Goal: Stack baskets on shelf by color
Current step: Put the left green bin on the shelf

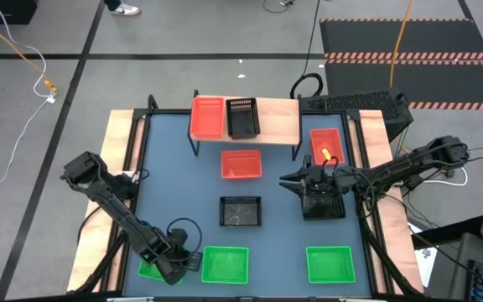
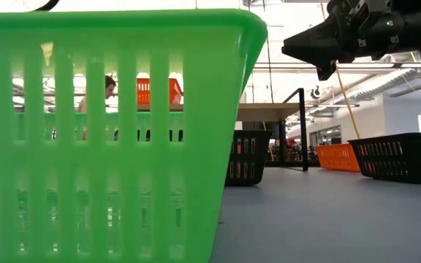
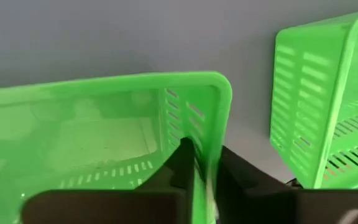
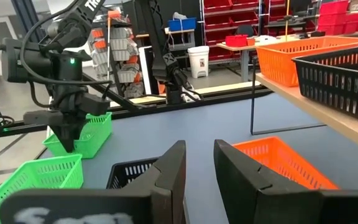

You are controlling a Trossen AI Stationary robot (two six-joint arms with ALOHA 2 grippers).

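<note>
1. Blue table top [image 1: 183, 168] lies under both my arms, with a grey floor all around it.
2. My left claw [image 3: 205, 168] is pinched on the wall of a green basket [image 3: 104, 124]. One finger [image 3: 182, 163] is inside the wall and the other is outside.
3. Just beside that claw sits a second green basket [image 1: 225, 263] on the table. A third green basket [image 1: 330, 263] is farther off, well past the second one.
4. My right claw [image 4: 199, 163] hangs in the air above the table. Its two fingers [image 4: 169, 171] are apart and hold nothing.
5. Right under my right arm sits a black basket [image 1: 323, 204].
6. Out in front of my right claw are a second black basket [image 1: 240, 210] and a red basket [image 1: 241, 164], both on the table.
7. Off to one side of my right claw sits another red basket [image 1: 327, 145], with something small and yellow in it.
8. Beyond the red basket in front stands the shelf [image 1: 279, 122]. On its wood top a red basket [image 1: 207, 117] and a black basket [image 1: 242, 117] sit side by side, touching.
</note>
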